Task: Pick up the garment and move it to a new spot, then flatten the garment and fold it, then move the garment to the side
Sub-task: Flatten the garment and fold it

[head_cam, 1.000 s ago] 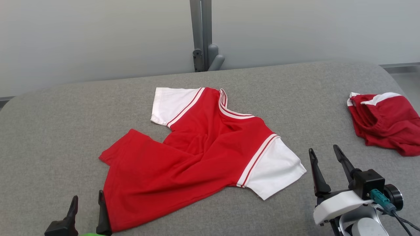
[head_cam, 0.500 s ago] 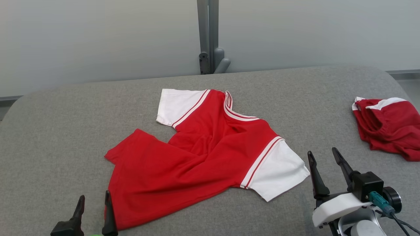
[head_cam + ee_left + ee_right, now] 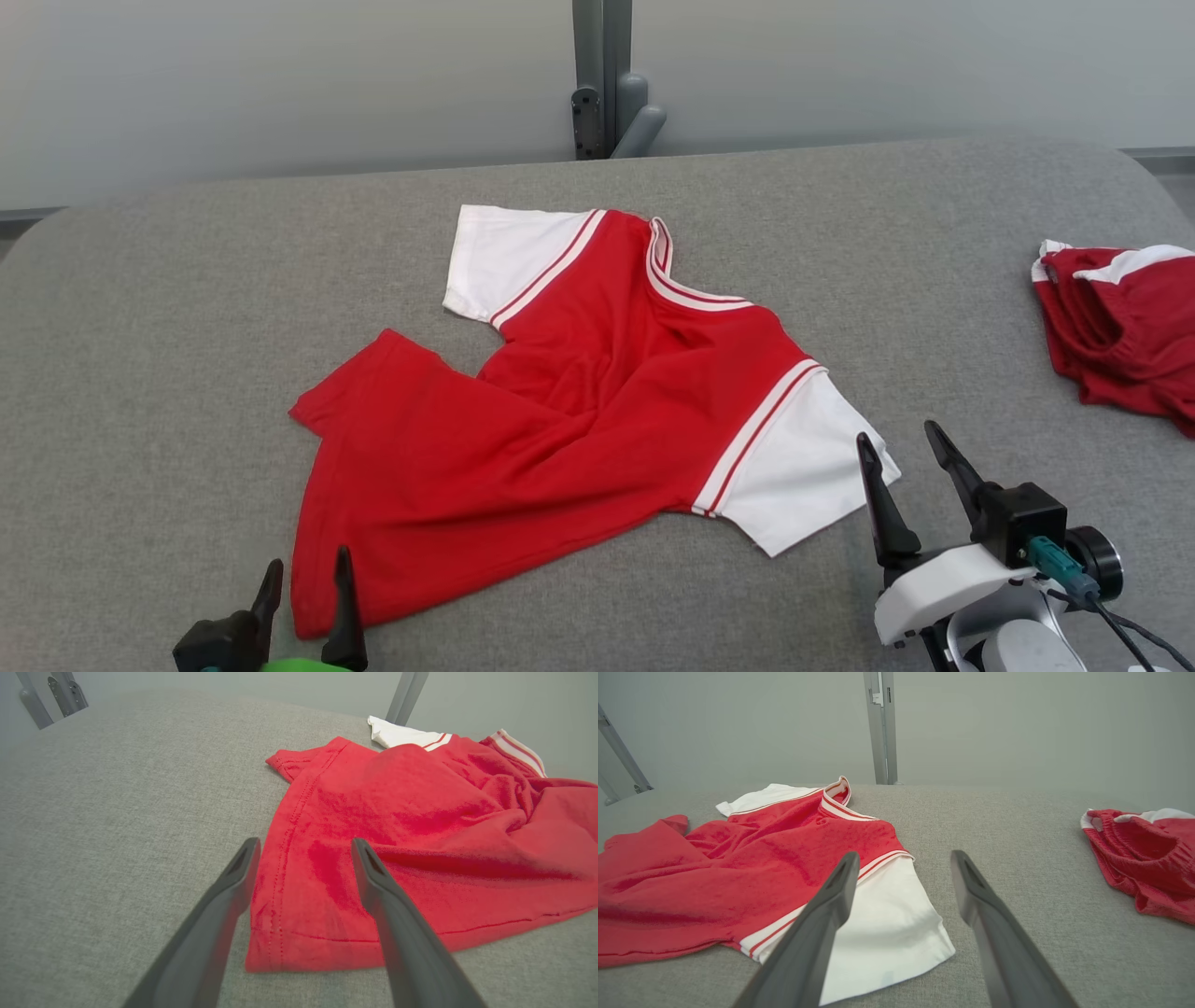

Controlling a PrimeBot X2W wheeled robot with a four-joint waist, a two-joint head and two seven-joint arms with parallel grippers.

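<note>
The garment (image 3: 579, 411) is a red T-shirt with white sleeves, lying rumpled on the grey padded table (image 3: 140, 327), its lower body twisted to the left. My left gripper (image 3: 309, 558) is open at the shirt's near left hem corner. In the left wrist view the open left gripper (image 3: 304, 841) straddles the side hem of the garment (image 3: 420, 812). My right gripper (image 3: 896, 431) is open beside the near white sleeve. In the right wrist view the right gripper (image 3: 905, 854) has its left finger over that sleeve of the garment (image 3: 775, 844), and the other finger is over bare table.
A second red garment with white trim (image 3: 1120, 317) lies bunched at the table's right edge, also in the right wrist view as the red bundle (image 3: 1143, 858). A grey metal post (image 3: 602, 75) stands behind the table's far edge. Bare grey surface lies left of the shirt.
The head camera has shifted, so the whole picture has moved. Relative to the shirt, my left gripper has come in over the hem corner and my right gripper has closed in on the white sleeve.
</note>
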